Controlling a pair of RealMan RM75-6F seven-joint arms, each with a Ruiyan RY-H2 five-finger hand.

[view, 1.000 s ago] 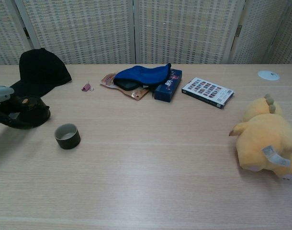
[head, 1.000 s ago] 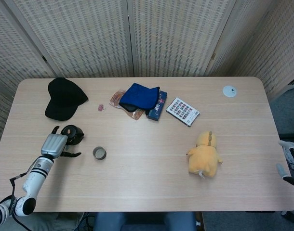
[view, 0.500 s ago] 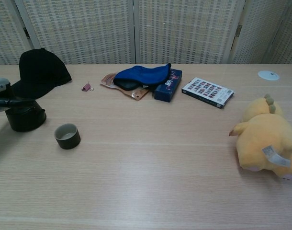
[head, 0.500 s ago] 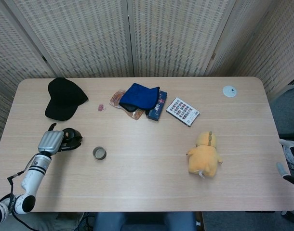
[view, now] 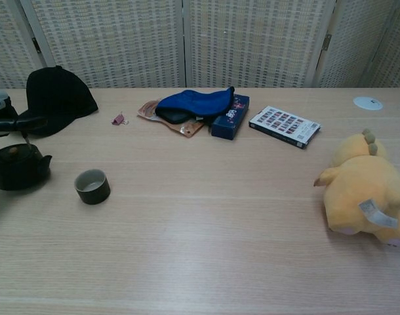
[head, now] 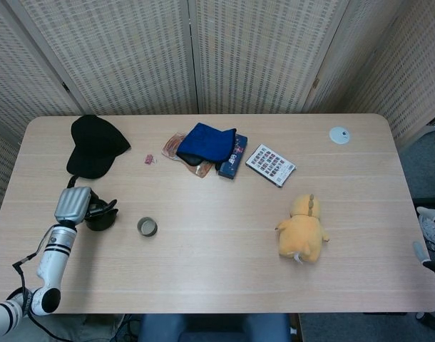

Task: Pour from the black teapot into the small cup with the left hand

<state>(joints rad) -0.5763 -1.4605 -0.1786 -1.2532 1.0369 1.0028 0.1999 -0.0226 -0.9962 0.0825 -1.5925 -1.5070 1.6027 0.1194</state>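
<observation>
Teapot (view: 16,167), one, black, stands upright on the table (head: 217,242) at the near left, with the single small cup (view: 92,186) just to its right, apart from it. The left hand (head: 75,205) sits over the teapot, dark fingers (view: 16,123) reaching above its lid; whether they actually grip it I cannot tell. Further back lie one black cap (head: 95,146), one blue cloth (head: 207,142) and one booklet (head: 270,164). One yellow plush toy (head: 303,229) sits at the right. The right hand is raised beside the table at the far right.
</observation>
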